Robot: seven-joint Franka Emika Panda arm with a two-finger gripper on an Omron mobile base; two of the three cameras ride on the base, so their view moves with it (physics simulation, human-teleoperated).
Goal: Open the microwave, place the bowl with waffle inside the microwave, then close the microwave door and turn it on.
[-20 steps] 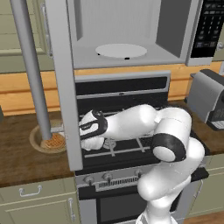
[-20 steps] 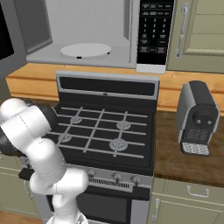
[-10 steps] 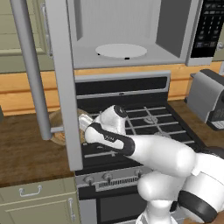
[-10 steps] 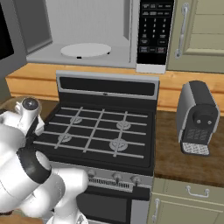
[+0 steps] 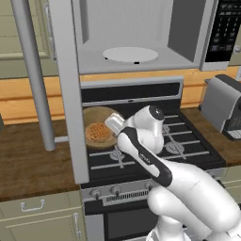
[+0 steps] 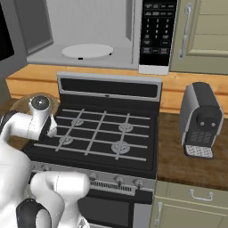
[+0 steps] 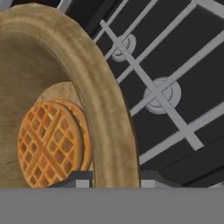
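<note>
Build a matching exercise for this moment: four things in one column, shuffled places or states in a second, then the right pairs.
Things
1. round tan wooden bowl
2. orange-brown grid-patterned waffle
3. silver-framed microwave door
4. white round turntable

Places or states
A. swung wide open
B. lying inside the bowl
C. bare, on the floor of the light grey microwave
D. rim between the claw fingers, over the black gas stove

Pairs: 1-D, 2-B, 3-A, 4-C

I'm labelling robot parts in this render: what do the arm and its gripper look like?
A glossy white, rounded-segment arm with dark grey bands at the joints and a dark round cap near the wrist. The gripper ends in two small pale grey finger tips. No cables show.
</note>
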